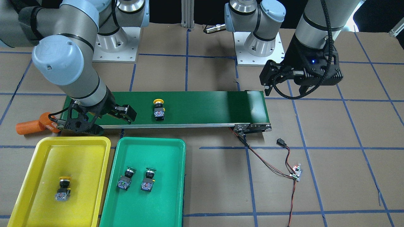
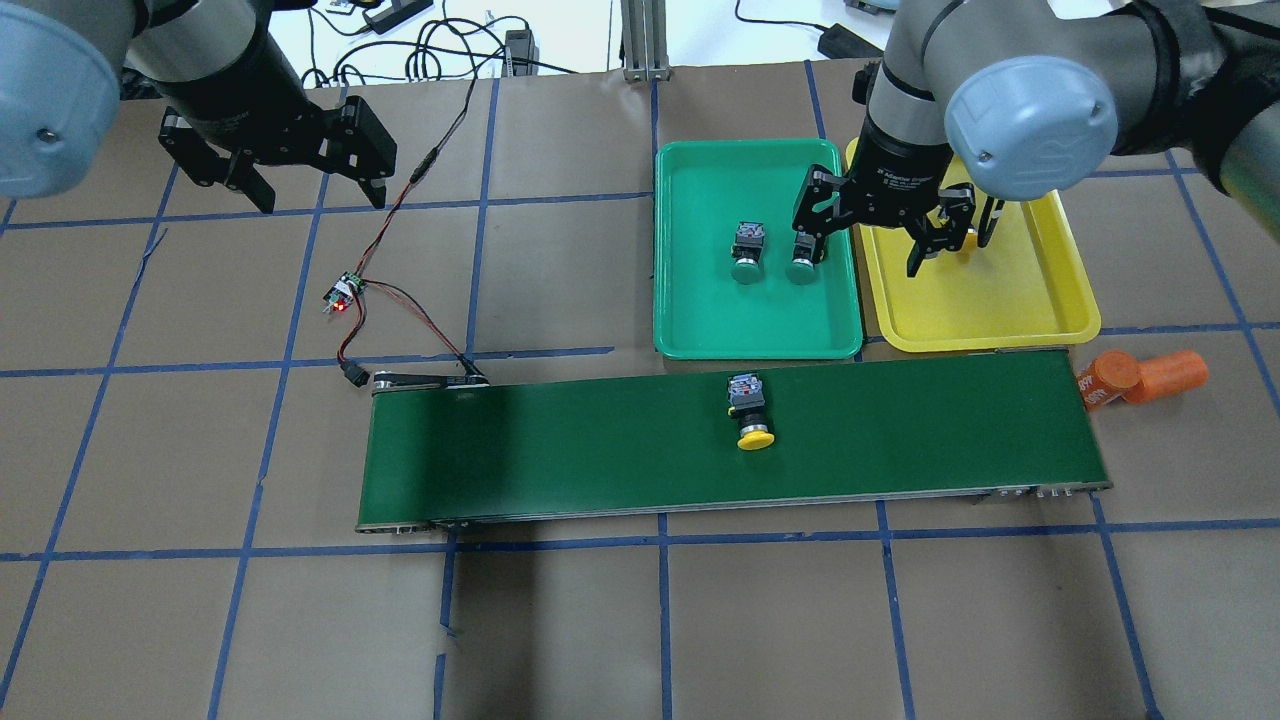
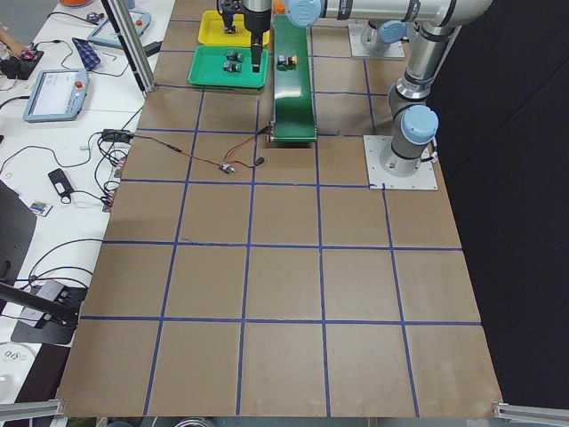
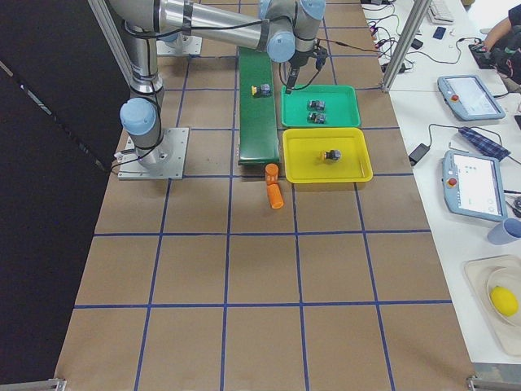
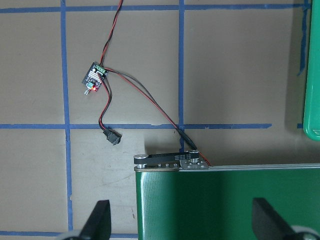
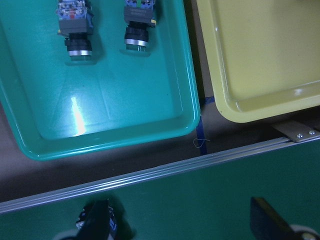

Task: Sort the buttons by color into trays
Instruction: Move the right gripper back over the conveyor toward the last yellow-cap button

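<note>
Yellow button (image 2: 752, 412) on belt (image 2: 560, 440), right claw (image 2: 862, 250) (spread)

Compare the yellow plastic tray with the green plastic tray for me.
The shallow yellow plastic tray holds one yellow-capped push-button; the shallow green plastic tray holds two green-capped push-buttons. The yellow tray lies by the orange cylinder at the dark-green conveyor belt's end; the green tray lies toward its middle. Both are rectangular, round-cornered, side by side.

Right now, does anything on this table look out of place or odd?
One yellow-capped button lies on its side on the dark-green belt, outside the yellow tray and green tray. The other three buttons sit colour-matched in them. Nothing looks broken.
</note>
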`<state>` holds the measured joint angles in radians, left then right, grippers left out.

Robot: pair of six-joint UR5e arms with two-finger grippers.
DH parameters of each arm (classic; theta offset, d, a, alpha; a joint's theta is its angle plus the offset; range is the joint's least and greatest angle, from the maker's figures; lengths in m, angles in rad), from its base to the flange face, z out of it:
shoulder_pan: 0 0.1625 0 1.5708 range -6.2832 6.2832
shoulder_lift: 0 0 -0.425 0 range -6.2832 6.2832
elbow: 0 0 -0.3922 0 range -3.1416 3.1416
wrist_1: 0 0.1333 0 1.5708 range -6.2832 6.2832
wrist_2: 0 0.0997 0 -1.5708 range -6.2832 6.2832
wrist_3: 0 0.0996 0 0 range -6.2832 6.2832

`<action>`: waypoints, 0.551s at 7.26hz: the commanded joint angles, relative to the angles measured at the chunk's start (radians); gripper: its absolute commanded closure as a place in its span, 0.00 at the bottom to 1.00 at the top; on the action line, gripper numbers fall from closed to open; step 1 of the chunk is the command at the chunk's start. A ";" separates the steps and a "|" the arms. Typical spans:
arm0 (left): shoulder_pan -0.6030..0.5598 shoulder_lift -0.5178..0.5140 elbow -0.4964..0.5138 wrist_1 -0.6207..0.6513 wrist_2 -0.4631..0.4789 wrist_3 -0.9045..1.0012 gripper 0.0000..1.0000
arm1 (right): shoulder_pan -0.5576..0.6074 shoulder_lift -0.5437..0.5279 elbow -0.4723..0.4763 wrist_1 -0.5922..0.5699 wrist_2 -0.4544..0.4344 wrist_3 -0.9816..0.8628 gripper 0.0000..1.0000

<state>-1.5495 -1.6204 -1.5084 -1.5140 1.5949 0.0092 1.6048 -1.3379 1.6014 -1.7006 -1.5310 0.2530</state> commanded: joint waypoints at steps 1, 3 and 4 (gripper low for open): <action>0.000 0.001 0.001 0.000 -0.001 0.000 0.00 | 0.003 -0.020 0.031 0.007 0.000 0.011 0.00; 0.000 0.001 0.001 0.000 -0.001 0.000 0.00 | 0.090 -0.006 0.060 0.007 0.008 0.029 0.00; 0.000 0.001 0.001 0.000 -0.001 0.000 0.00 | 0.113 0.005 0.099 -0.017 0.011 0.081 0.00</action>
<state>-1.5493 -1.6199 -1.5084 -1.5141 1.5942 0.0092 1.6763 -1.3457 1.6610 -1.6984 -1.5238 0.2885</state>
